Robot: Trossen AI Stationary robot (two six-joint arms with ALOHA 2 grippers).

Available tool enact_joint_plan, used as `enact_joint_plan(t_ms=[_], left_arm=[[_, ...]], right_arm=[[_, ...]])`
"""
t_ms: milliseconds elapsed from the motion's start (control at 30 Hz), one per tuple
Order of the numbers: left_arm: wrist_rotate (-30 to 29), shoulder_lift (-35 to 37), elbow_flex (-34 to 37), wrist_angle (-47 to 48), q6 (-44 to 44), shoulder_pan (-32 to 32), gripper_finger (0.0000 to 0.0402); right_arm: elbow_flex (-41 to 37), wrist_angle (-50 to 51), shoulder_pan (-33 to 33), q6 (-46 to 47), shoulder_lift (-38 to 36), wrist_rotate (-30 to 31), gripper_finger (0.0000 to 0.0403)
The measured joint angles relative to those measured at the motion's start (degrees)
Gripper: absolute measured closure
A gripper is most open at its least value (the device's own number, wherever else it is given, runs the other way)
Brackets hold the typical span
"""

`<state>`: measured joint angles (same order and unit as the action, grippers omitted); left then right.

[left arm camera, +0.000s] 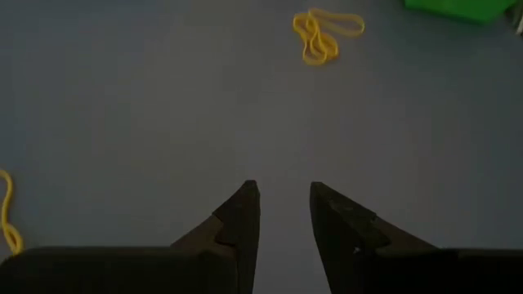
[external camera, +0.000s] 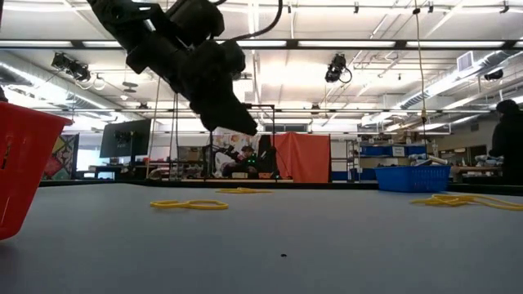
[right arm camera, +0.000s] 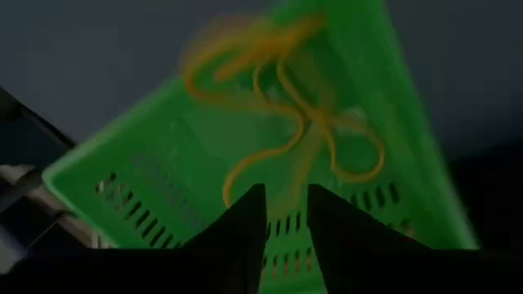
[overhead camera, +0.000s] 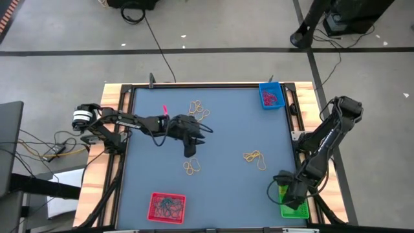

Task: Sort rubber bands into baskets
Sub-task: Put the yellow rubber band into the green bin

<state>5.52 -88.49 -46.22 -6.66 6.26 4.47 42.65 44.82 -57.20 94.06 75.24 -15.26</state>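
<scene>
Right tool [right arm camera: 284, 214], fingers slightly parted, hangs over the green basket [right arm camera: 155, 175] at the bench's corner with orange rubber bands [right arm camera: 286, 122] dropping in; they might snag on a finger. Left tool [left arm camera: 283, 214], spread and empty, hovers mid-bench beside yellow bands [left arm camera: 323, 33], with open bench all around
</scene>
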Motion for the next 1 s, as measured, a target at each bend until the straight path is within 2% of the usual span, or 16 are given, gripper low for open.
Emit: enact_joint_plan(t_ms=[100, 200, 300, 433, 567, 633, 733, 833, 900, 1000], left_arm=[[0.0, 0.0, 0.0, 2.3, 0.0, 0.0, 0.0286], [-0.1, 0.0, 0.0, 3.9, -1.1, 0.3, 0.0286], [-0.1, 0.0, 0.0, 7.5, -1.1, 0.7, 0.0286], [-0.2, 0.0, 0.0, 14.3, 1.5, 0.7, 0.0286], [-0.1, 0.0, 0.0, 18.6, 4.6, 0.5, 0.0286], [-0.3, 0.0, 0.3, 18.4, 4.8, -0.1, 0.0286], [-0.4, 0.0, 2.0, 15.1, 4.5, -1.8, 0.0286], [-0.7, 0.0, 4.8, 8.9, 4.5, -3.5, 0.0286], [-0.8, 0.0, 6.5, 5.6, 4.3, -4.4, 0.0286], [-0.9, 0.0, 8.1, 2.5, 4.2, -5.4, 0.0286]], right_arm=[[0.0, -1.8, 0.9, -4.3, -0.9, 4.2, 0.0276], [0.0, -3.3, 3.4, -8.9, -2.5, 4.7, 0.0264], [0.0, -3.3, 5.9, -11.8, -4.6, 5.4, 0.0262], [0.0, -5.4, 8.8, -19.3, -8.2, 11.9, 0.0269], [0.0, -10.2, 11.2, -32.4, -11.5, 23.8, 0.0274], [0.0, -12.0, 12.3, -39.8, -12.2, 32.7, 0.0274], [0.0, -13.2, 14.9, -48.7, -12.0, 49.1, 0.0275], [0.0, -13.8, 18.9, -52.2, -11.0, 62.7, 0.0275], [0.0, -14.8, 21.8, -53.5, -10.7, 67.3, 0.0275], [0.0, -17.6, 25.1, -56.3, -10.7, 67.9, 0.0274]])
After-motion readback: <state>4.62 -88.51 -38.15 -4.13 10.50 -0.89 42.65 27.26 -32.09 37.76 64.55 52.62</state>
